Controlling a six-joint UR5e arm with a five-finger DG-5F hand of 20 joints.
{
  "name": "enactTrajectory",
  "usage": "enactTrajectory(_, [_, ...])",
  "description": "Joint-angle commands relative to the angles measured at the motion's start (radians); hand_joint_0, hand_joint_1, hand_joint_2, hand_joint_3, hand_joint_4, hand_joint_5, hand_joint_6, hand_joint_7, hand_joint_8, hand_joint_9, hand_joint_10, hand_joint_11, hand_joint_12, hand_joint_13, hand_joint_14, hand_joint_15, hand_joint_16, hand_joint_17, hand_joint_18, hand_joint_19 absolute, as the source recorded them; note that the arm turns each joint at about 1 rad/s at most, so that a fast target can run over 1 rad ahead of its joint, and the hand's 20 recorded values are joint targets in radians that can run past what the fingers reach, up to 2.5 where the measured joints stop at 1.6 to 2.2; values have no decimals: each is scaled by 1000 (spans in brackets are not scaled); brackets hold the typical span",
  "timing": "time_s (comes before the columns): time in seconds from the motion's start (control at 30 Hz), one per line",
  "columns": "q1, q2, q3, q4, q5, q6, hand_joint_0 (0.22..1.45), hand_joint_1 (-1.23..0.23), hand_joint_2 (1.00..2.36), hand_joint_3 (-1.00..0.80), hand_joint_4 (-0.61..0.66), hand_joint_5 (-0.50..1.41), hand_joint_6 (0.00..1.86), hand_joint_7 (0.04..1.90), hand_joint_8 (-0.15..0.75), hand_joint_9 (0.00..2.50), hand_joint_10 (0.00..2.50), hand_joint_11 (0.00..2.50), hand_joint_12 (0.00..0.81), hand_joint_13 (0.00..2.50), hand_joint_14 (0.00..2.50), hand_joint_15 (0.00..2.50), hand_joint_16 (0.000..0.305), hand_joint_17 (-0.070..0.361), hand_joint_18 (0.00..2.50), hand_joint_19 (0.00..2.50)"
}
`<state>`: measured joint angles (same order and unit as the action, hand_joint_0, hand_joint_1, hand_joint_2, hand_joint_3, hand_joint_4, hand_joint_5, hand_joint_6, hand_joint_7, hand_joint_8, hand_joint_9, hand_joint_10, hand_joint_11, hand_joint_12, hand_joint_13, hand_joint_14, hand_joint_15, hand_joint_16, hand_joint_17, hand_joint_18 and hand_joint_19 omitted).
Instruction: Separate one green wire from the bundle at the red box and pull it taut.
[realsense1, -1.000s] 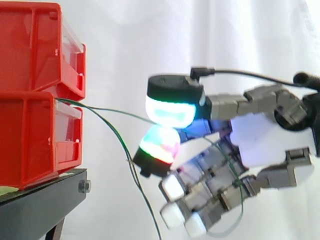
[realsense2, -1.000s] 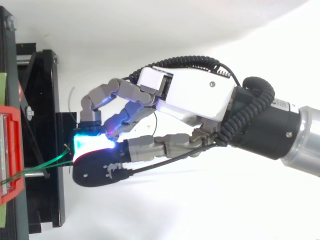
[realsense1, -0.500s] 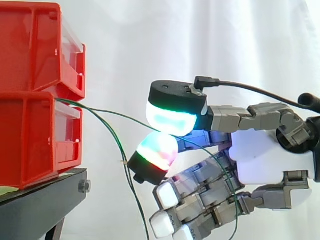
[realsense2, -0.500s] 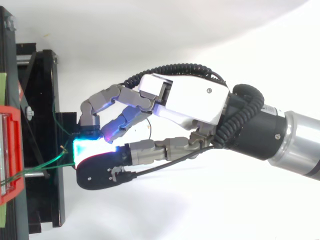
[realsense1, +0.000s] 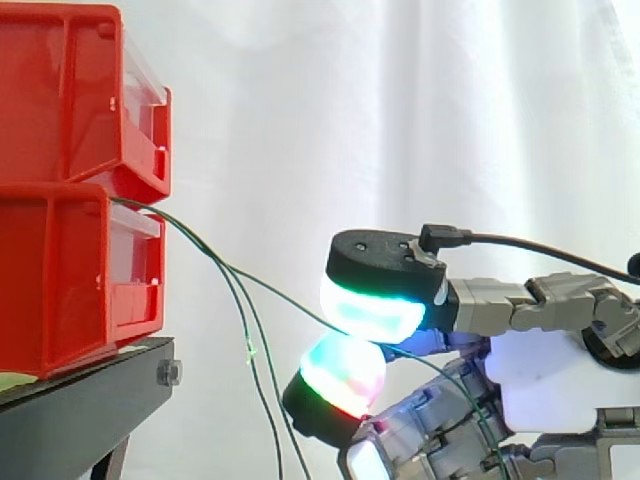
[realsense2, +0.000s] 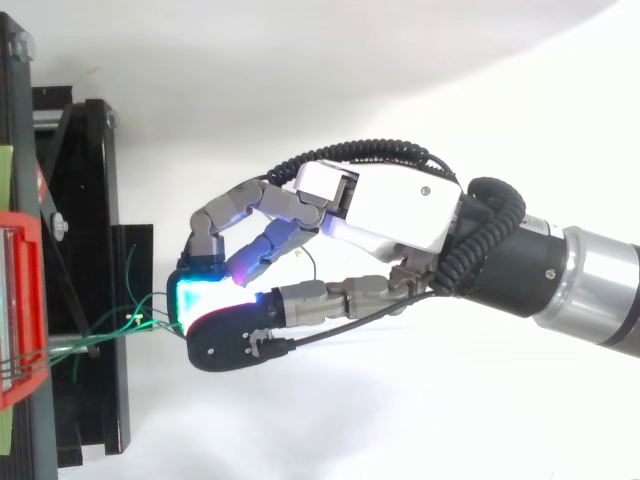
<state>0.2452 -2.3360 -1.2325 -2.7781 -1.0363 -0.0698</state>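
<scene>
Seen from the side, the hand (realsense1: 545, 375) is low on the right, with its fingers pointing left toward the red bins (realsense1: 70, 270). Two glowing pads (realsense1: 375, 308) are pressed together, the upper one cyan and green, the lower one green and red. Between them they pinch one green wire (realsense1: 285, 297), so the hand is closed on this wire in a pinch. The wire comes out at the top front edge of the lower bin and goes down to the right in an almost straight line up to the pads. Past the pads it continues in a loose curve across the other fingers, which are bent below. The other wires (realsense1: 252, 360) leave the same place at the bin, then hang down, apart from the pinched one. The two bins are stacked on a black stand (realsense1: 80, 415), in front of a white curtain (realsense1: 400, 120).

Seen from above, the hand (realsense2: 400, 205) comes from the right on its arm (realsense2: 590, 290). Its cyan pad is near the edge of the black stand (realsense2: 90, 200), not touching it. Several thin green strands (realsense2: 120, 325) go from the red bin (realsense2: 20, 300) on the left to this pad. Which of them is the pinched one, I cannot tell from above.
</scene>
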Motion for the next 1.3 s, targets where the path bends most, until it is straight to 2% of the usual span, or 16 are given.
enactTrajectory(0.0, [0,0,-2,17,-1,-1,650,-725,1034,-6,-132,-186,932,1200,293,1013,28,785,365,903,22,545,56,126,726,464])
enactTrajectory(1.27, [0,0,-2,12,-2,-1,647,-723,1032,-6,-123,-185,928,1213,291,1013,26,786,362,885,20,540,57,128,682,458])
